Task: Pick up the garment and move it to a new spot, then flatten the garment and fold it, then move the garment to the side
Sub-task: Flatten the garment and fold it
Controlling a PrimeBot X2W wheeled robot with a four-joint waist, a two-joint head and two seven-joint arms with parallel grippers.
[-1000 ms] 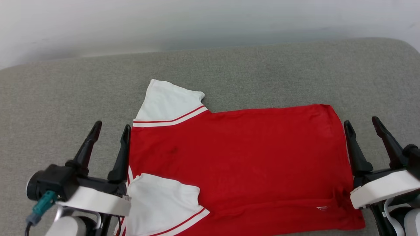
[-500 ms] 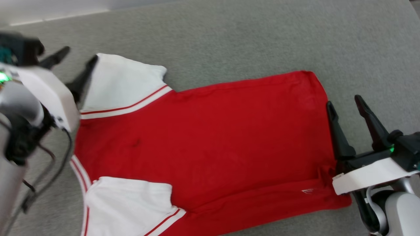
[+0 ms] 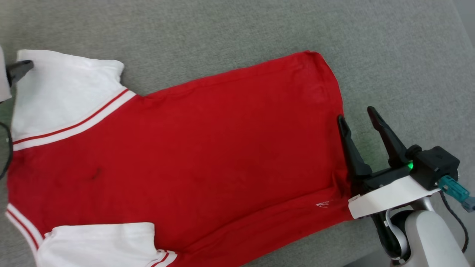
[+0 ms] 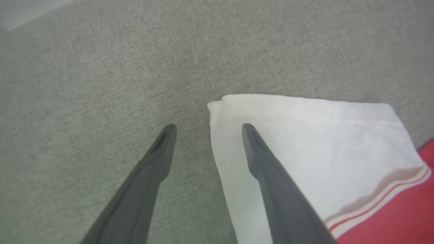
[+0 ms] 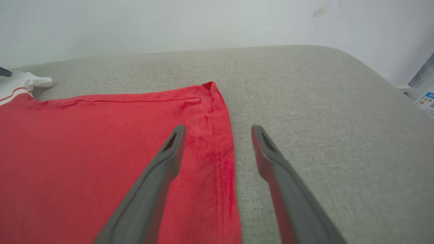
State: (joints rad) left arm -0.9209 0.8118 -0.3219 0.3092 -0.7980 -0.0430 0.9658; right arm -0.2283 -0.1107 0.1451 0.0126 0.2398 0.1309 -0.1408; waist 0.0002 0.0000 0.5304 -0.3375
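Note:
The garment [image 3: 193, 148] lies spread flat on the grey cushion, red body with white sleeves at the left and its hem at the right. My right gripper [image 3: 357, 114] stands open at the hem, its left finger over the red edge [image 5: 217, 149] and its right finger over bare cushion. My left gripper [image 4: 206, 126] is open at the outer corner of the far white sleeve [image 4: 305, 135], one finger above the sleeve, the other over cushion. In the head view one dark fingertip [image 3: 20, 68] of the left gripper shows at the left edge.
The grey fabric cushion [image 3: 259, 26] runs on behind and to the right of the garment. A pale wall [image 5: 169, 23] rises behind it, and the cushion's rounded right end [image 5: 379, 88] drops off toward a printed item [image 5: 425, 101] lower down.
The head camera has tilted down and swung, so the whole picture shifted. My left gripper has moved from the collar side up to the far sleeve's corner. The right gripper stays at the hem.

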